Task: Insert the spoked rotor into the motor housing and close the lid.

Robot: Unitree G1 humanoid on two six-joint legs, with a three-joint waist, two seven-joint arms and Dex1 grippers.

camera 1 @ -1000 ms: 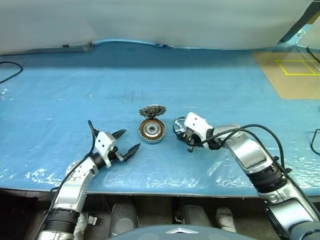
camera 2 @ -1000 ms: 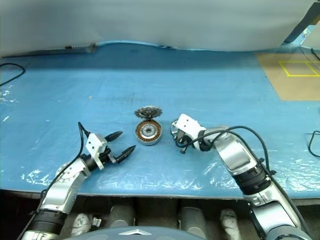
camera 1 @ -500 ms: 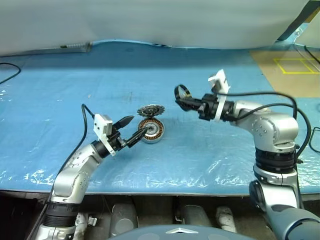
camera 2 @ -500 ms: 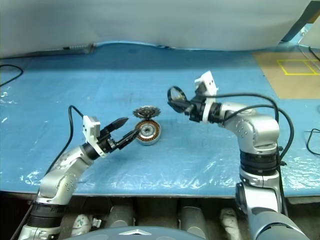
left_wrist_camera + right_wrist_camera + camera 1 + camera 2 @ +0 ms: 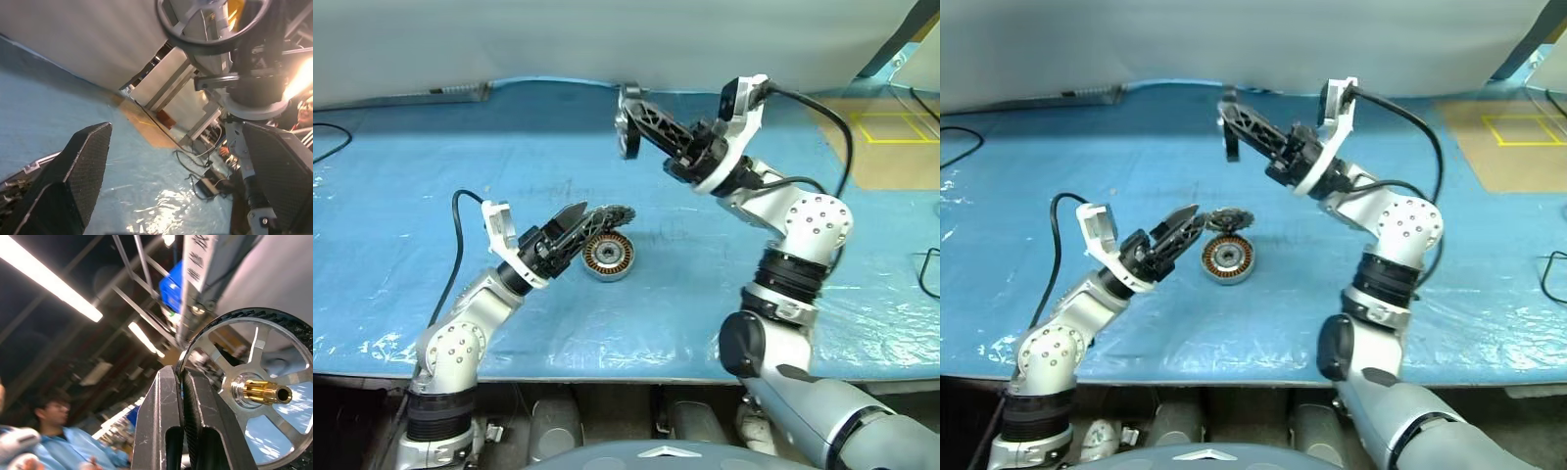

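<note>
With the right claw [image 5: 628, 119] pinched shut on the spoked rotor [image 5: 626, 132] held high, and the left claw [image 5: 579, 229] spread wide and empty beside the motor housing [image 5: 609, 256] on the table [image 5: 431, 166], insertion is in hand; next the left claw comes up towards the rotor.

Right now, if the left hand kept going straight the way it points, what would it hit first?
Probably the spoked rotor held up in the right hand: it sits ahead of the left hand, between its open fingers, though depth is unclear.
</note>
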